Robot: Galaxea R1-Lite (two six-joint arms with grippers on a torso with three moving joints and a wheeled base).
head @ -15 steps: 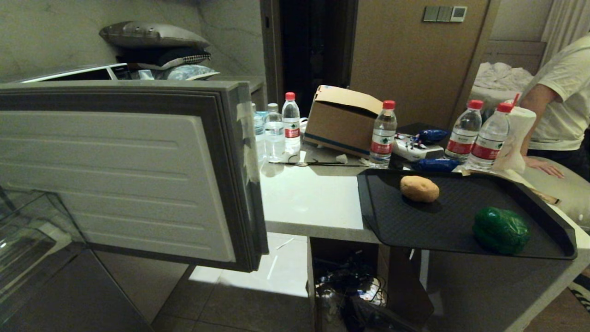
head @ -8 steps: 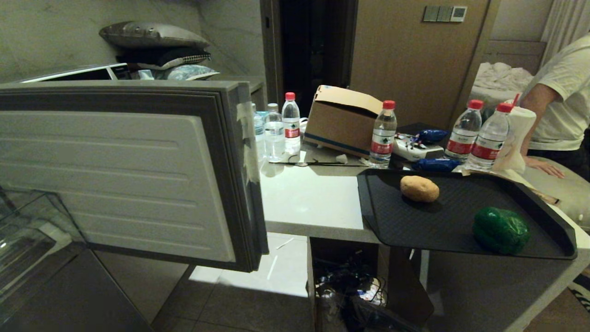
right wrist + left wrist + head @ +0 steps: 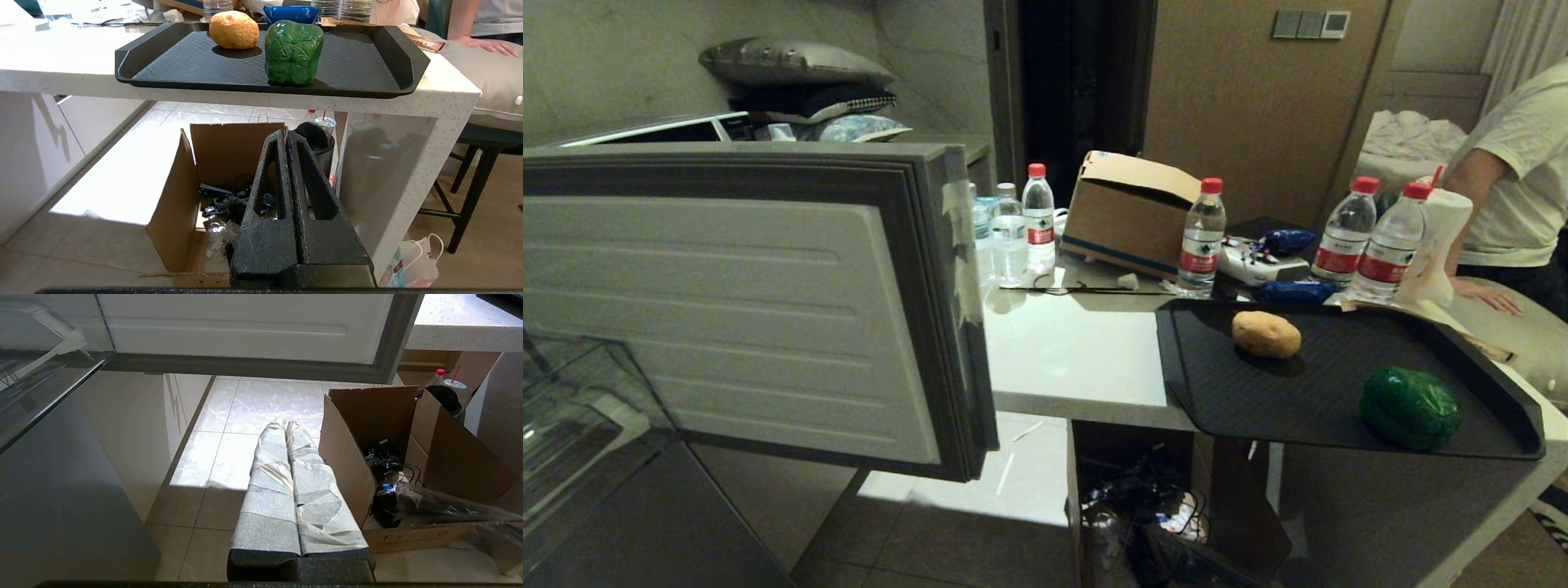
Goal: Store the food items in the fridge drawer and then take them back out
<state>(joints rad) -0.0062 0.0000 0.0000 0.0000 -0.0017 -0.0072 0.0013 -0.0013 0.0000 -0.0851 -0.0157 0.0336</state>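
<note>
A white counter [image 3: 1078, 359] carries a black tray [image 3: 171, 61]. Below its edge the right gripper [image 3: 286, 136] hangs pressed closed and empty; the green item [image 3: 293, 52] sits directly above-ahead, the potato [image 3: 233, 29] beyond. The left gripper [image 3: 285, 426], likewise closed, faces the open fridge drawer [image 3: 735, 302].

A lived-in room: fridge drawer [image 3: 768, 302] beside counter [image 3: 1070, 359], pillows [image 3: 796, 61], rumpled bed [image 3: 1409, 135].

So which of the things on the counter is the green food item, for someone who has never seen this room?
Find the white counter right of the open fridge drawer; a black tray sits on it. Two items lie on the tray: a tan potato farther back and the green pepper at the near right corner. It is the only glossy, dark green, lumpy thing there.
</note>
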